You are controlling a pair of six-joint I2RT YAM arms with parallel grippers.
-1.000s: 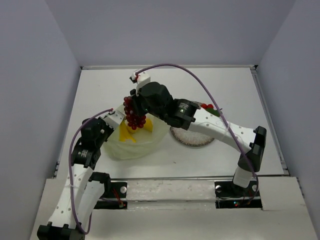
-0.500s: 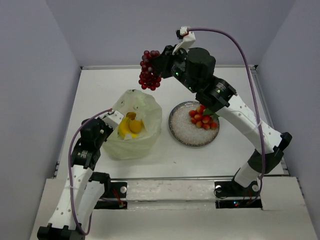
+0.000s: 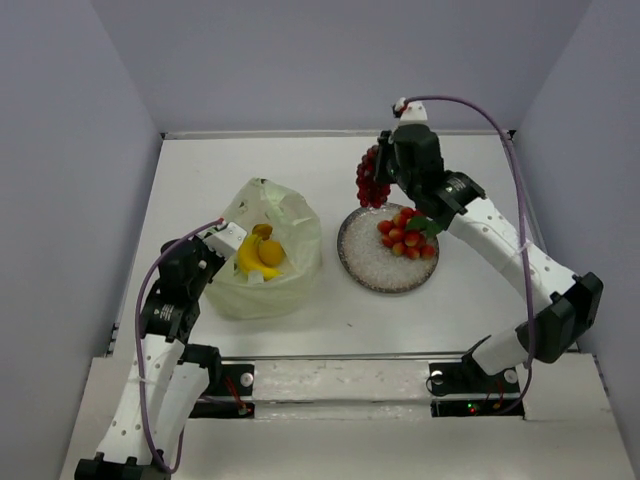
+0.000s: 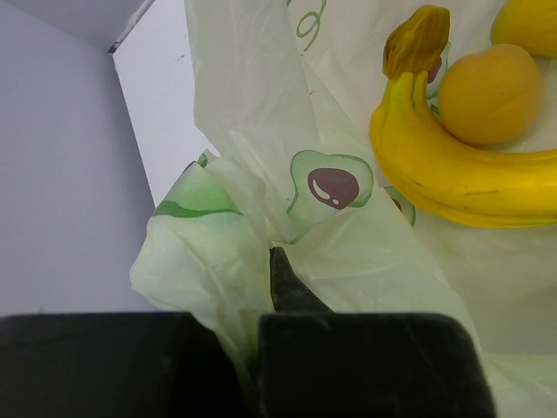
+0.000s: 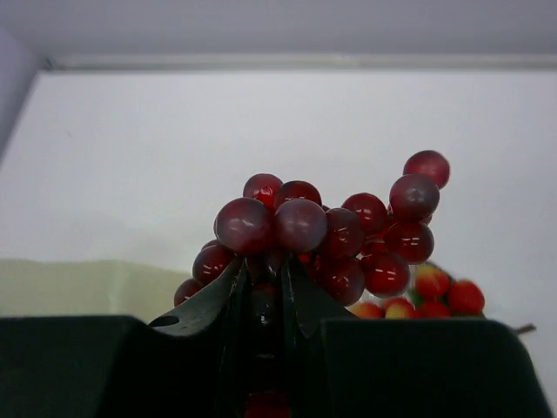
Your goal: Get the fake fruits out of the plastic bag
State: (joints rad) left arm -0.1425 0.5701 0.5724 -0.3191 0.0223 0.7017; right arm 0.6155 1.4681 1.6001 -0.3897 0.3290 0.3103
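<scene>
Since half a second ago the right hand has swung the grapes across from over the far bench toward the plate. The bunch now hangs about the plate's far-left rim, close to the berries lying on it. In the wrist view the jaws are nearly closed on the stem, with grapes bulging over both fingertips.

The bag has not shifted. The left hand still pinches a fold of its near-left edge, jaws closed on the film, which keeps the mouth spread. The bananas and the round fruit remain inside.

The step in hand looks to be setting the grapes down. It would go best to carry them further in over the plate's bare part, clear of the berries, and lower until the bunch takes its own weight. Only then open, since a release at the rim could let the grapes tip off.
</scene>
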